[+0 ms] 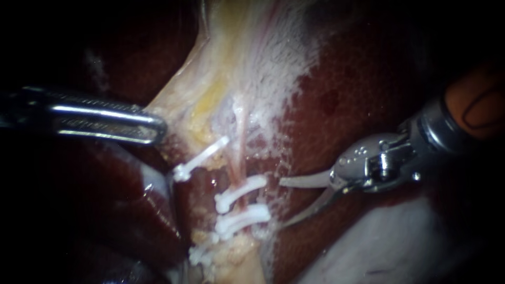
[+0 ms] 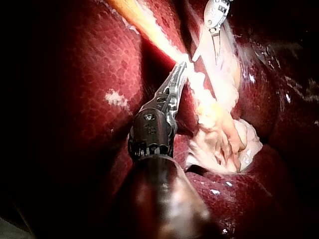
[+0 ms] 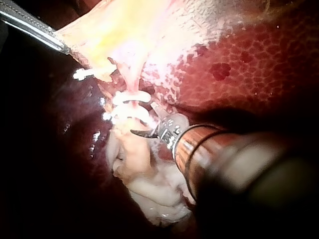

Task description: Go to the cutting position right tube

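Right instrument (image 1: 283, 203): curved jaws wide open, just beside white clips (image 1: 242, 192) on thin pink tube (image 1: 240, 152). Left instrument (image 1: 158, 126): jaws clamp pale yellow tissue (image 1: 210, 94).

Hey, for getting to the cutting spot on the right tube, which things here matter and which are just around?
For the job: right instrument, open; right tube; its two clips.
Just around: left instrument holding pale tissue; leftmost clip; liver.
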Robot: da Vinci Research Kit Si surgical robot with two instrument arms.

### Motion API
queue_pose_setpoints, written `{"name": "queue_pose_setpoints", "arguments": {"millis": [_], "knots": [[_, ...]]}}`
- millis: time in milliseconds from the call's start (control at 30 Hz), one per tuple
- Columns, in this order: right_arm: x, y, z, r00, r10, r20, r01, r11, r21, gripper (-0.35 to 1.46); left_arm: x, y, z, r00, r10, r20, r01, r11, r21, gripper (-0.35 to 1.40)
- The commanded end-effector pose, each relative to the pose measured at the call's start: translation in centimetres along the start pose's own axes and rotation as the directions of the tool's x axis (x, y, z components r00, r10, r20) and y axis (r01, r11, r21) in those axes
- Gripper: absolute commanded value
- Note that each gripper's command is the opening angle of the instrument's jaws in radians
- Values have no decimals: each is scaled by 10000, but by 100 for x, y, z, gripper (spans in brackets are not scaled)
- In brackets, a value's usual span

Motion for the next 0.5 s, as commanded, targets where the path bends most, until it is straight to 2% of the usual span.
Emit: {"name": "queue_pose_setpoints", "arguments": {"millis": [33, 333, 500], "knots": [[1, 1, 2, 10000, 6, -53, -5, 9999, 104, 61, 0, 0, 0, 10000, 8, 0, -8, 10000, -7, -35], [5, 12, 22, 9999, 86, 65, -88, 9995, 293, 38, 1, 1, 0, 10000, 13, -1, -13, 10000, -6, -35], [7, 18, 32, 9998, 168, 58, -170, 9993, 336, 31, 1, 1, 0, 10000, 12, 0, -12, 10000, -9, -35]]}}
